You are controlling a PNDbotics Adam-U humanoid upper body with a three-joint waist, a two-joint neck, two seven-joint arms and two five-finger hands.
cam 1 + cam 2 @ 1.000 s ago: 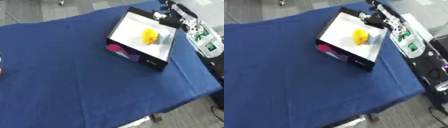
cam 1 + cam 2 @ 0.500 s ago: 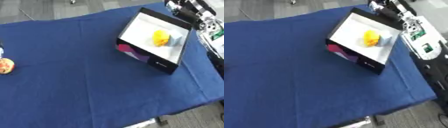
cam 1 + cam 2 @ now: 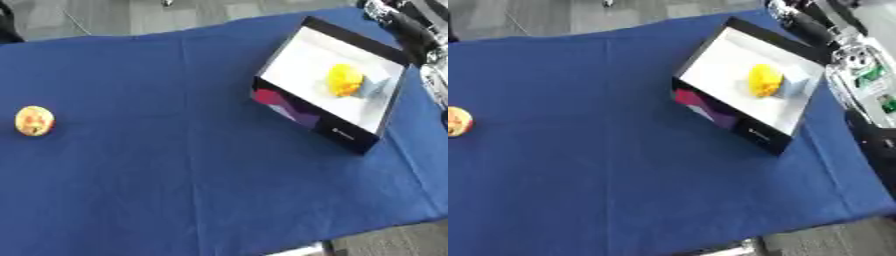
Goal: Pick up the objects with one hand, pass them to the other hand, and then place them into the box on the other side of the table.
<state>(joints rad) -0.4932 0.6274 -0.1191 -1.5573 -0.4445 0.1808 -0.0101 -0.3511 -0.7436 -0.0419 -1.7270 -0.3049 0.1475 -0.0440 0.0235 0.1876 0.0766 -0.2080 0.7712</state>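
Sitting in white-lined box (image 3: 376, 131): yellow object (image 3: 344, 79), pale blue-grey item (image 3: 790, 83) touching it. Round orange-yellow object (image 3: 34, 120) on blue cloth (image 3: 175, 165), far left. Right hand (image 3: 798, 20) beyond box's far corner, fingers unclear.

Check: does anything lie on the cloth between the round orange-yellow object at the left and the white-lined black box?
Nothing visible does. Only bare blue tablecloth lies between the round orange-yellow object and the white-lined black box.

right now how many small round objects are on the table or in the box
2: a yellow object inside the box at right, and an orange-yellow ball on the blue cloth at far left.
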